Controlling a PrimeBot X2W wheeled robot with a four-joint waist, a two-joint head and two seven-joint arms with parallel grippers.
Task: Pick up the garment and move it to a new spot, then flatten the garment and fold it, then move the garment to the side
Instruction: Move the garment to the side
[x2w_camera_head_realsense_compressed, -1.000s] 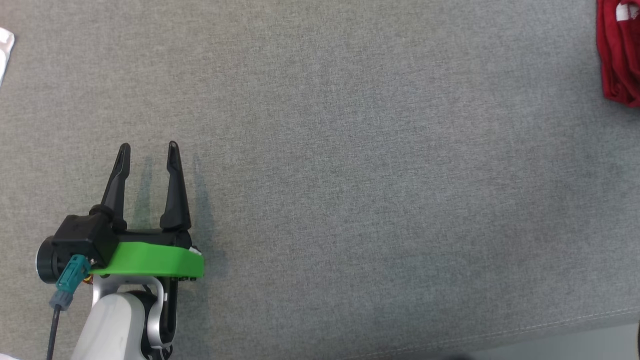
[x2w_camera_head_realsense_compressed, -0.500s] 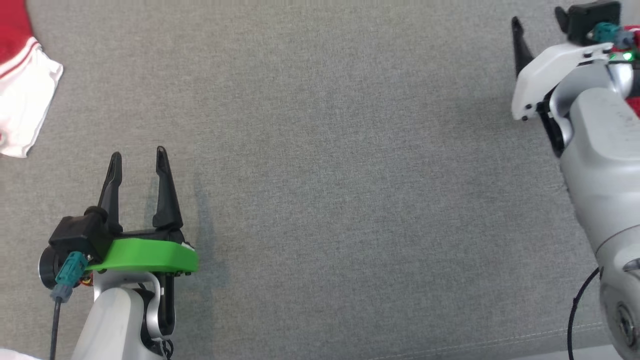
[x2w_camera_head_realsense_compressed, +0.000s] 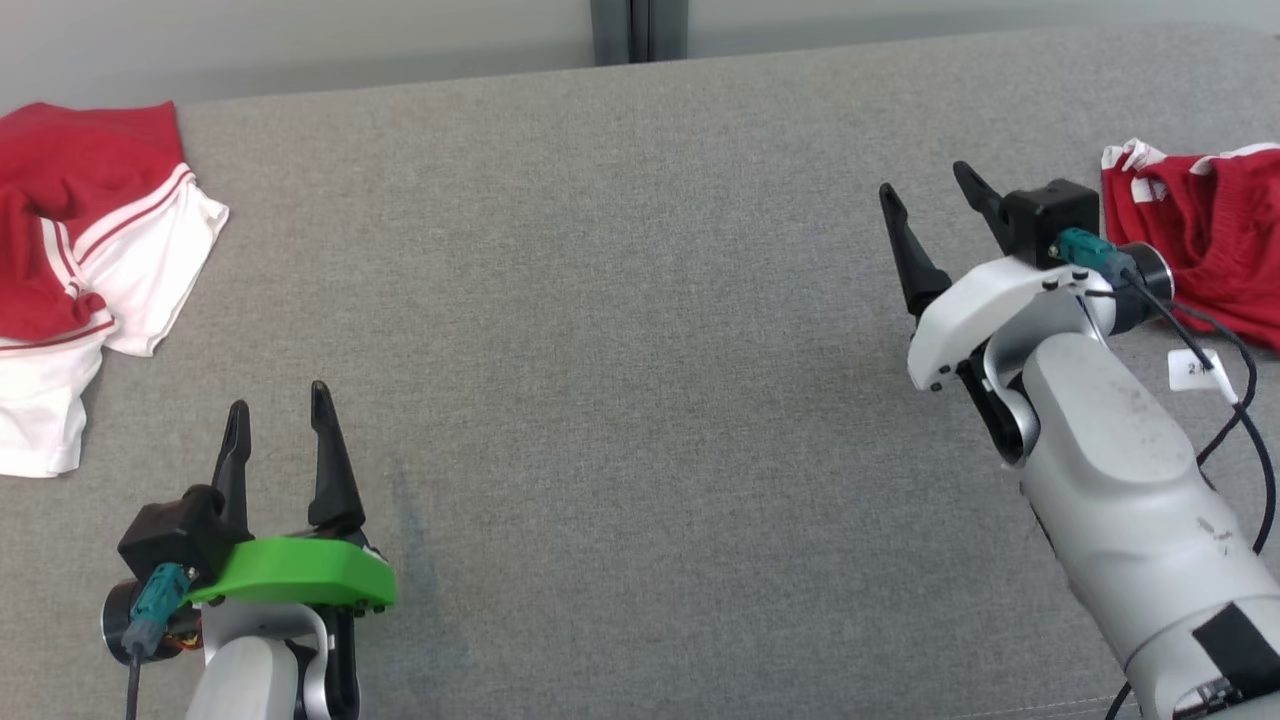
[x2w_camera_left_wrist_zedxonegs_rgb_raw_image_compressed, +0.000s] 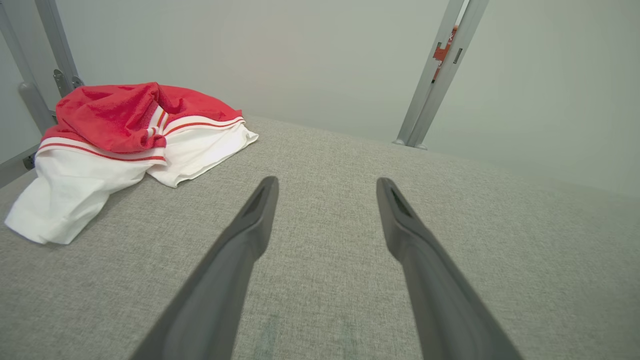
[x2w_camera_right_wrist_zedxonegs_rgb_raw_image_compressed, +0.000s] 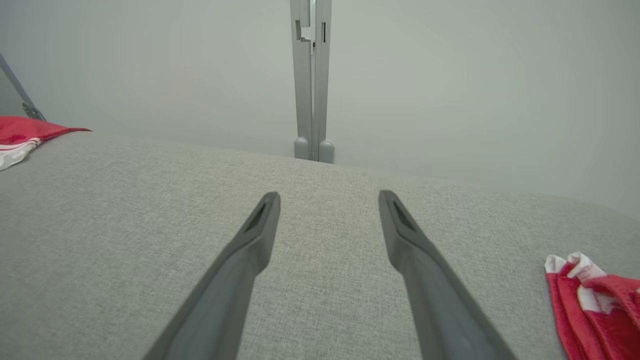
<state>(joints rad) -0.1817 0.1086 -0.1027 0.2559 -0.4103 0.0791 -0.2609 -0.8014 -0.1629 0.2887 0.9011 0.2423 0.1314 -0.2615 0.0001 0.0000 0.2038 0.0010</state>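
Hovering the left gripper (x2w_camera_head_realsense_compressed: 278, 397) low near the front edge, fingers spread and empty. Holding the right gripper (x2w_camera_head_realsense_compressed: 922, 178) likewise parted, pinching nothing, just beside the crumpled red garment (x2w_camera_head_realsense_compressed: 1215, 240) at the right edge. Facing the red-and-white garment (x2w_camera_head_realsense_compressed: 90, 230) heaped at the far-left edge, across broad grey surface (x2w_camera_head_realsense_compressed: 620, 350).

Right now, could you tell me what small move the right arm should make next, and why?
Probably draw the right gripper back toward the front edge, away from the crumpled red garment: the gripper is open and empty, and that garment lies close beside it, untouched.
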